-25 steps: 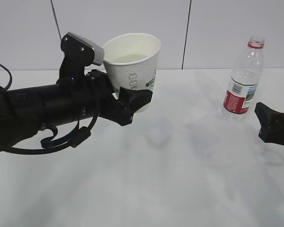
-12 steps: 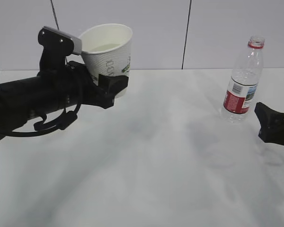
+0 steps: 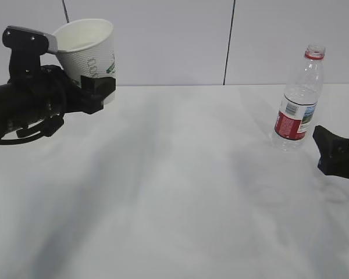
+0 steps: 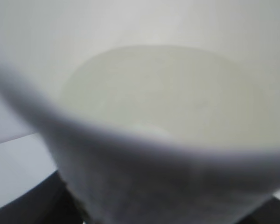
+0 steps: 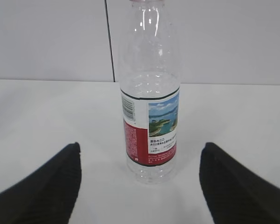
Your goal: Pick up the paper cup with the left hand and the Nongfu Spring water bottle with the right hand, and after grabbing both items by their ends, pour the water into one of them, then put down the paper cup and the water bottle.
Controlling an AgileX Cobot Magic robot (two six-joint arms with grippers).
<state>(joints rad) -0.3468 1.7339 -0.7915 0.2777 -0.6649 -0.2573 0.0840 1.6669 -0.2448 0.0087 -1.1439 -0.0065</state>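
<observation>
My left gripper (image 3: 98, 87) is shut on the lower part of the paper cup (image 3: 88, 46) and holds it nearly upright above the table's far left. In the left wrist view the cup (image 4: 144, 177) fills the frame, with pale water (image 4: 168, 98) in its bottom. The Nongfu Spring water bottle (image 3: 298, 102) stands upright and uncapped on the table at the right. My right gripper (image 3: 340, 152) is open just in front of it, low at the right edge. In the right wrist view the bottle (image 5: 150, 116) stands a little beyond the two spread black fingers (image 5: 46, 186), untouched.
The white table (image 3: 174, 192) stretches between the two arms, with nothing else on it. A white panelled wall (image 3: 267, 35) with dark seams closes off the back edge.
My left arm has carried the cup leftward, from near the middle to the far left. The bottle and the right gripper have stayed put.
</observation>
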